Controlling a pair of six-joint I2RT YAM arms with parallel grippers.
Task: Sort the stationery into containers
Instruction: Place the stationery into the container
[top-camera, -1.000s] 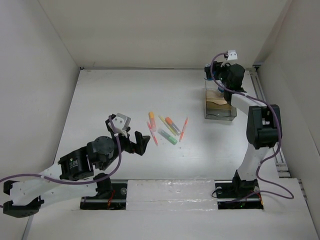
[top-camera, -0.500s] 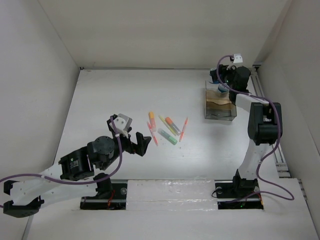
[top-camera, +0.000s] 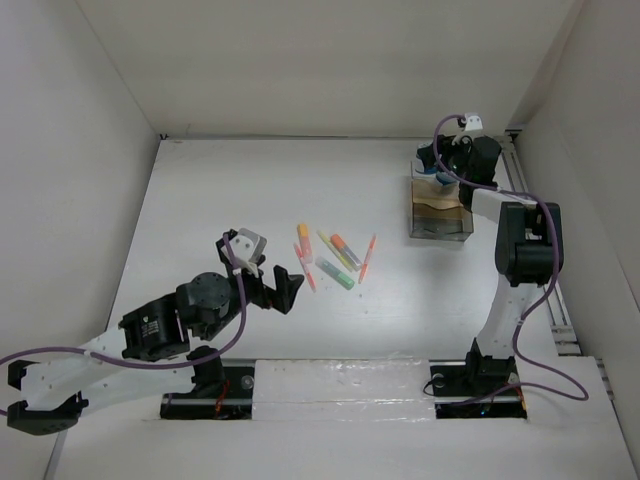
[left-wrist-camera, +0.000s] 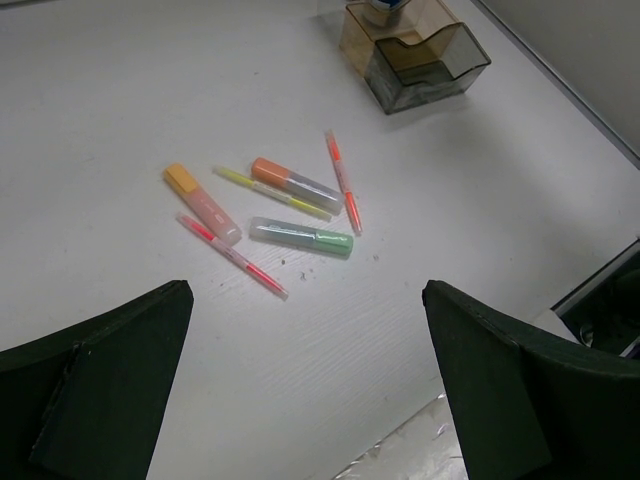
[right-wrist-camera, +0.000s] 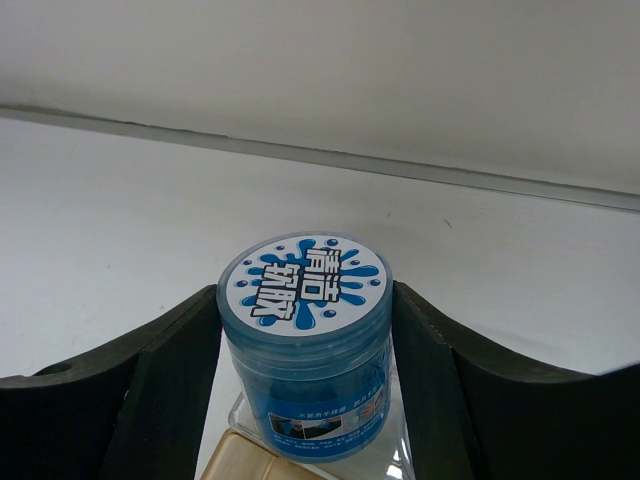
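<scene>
Several pens and markers lie loose mid-table (top-camera: 330, 255): an orange highlighter (left-wrist-camera: 200, 203), a pink pen (left-wrist-camera: 232, 256), a yellow pen (left-wrist-camera: 270, 192), an orange-capped marker (left-wrist-camera: 295, 184), a green-capped marker (left-wrist-camera: 300, 237) and a slim orange pen (left-wrist-camera: 342, 180). My left gripper (top-camera: 280, 290) is open and empty, high over the table just short of them (left-wrist-camera: 305, 290). The clear organizer box (top-camera: 438, 215), tan inside (right-wrist-camera: 240, 460), stands at the back right. My right gripper (top-camera: 447, 165) is shut on a round blue-and-white tub (right-wrist-camera: 305, 330) standing upright in the box's rear compartment. A second tub is not in view.
White walls close the table in on the left, back and right. The organizer (left-wrist-camera: 425, 60) sits close to the right wall and a rail along it. The arm bases and a shiny strip run along the near edge.
My right gripper has shifted a little to the right and settled at the organizer's far end with the tub. The left arm has barely moved.
</scene>
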